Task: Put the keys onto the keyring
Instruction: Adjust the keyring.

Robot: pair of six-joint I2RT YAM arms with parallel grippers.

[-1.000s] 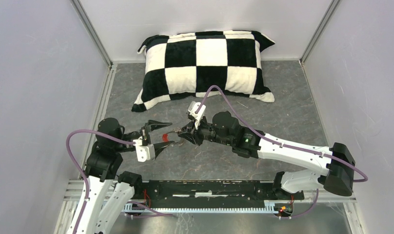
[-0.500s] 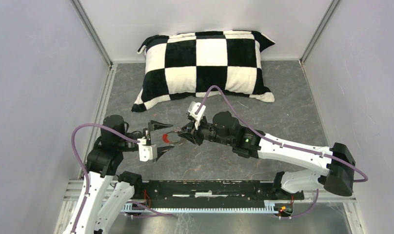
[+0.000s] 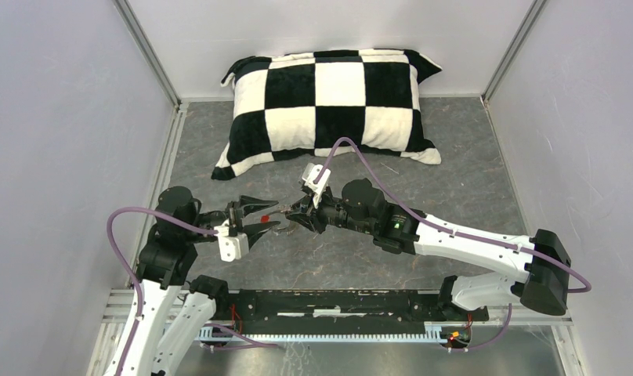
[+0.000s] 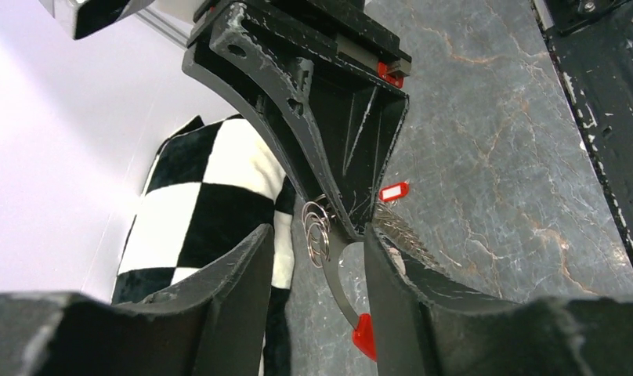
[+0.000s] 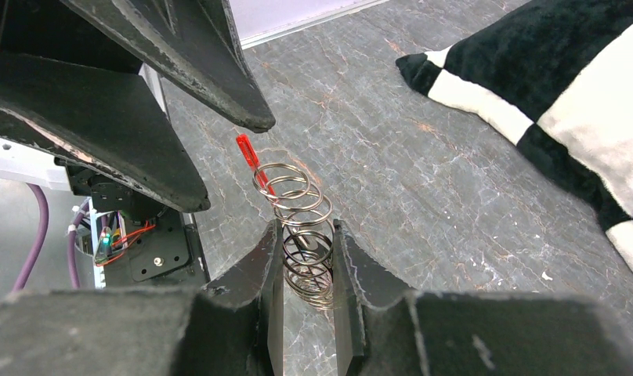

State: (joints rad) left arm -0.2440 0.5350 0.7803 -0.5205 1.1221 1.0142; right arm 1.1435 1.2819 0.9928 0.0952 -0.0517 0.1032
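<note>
Keyring [image 5: 286, 184], a silvery wire coil, is held up off the grey table [image 3: 454, 172] near its middle, in front of the checkered pillow [image 3: 329, 102]. The right gripper [image 5: 304, 231] pinches it, jaws narrow, with several turns caught between the two fingers and the rest of the coil sticking out past the tips. The coil's short red section [image 5: 246, 149] points at the left gripper [image 4: 317, 239], which faces the right one tip to tip. Its jaws stand apart with that red end between them; I cannot tell whether either finger touches it.
</note>
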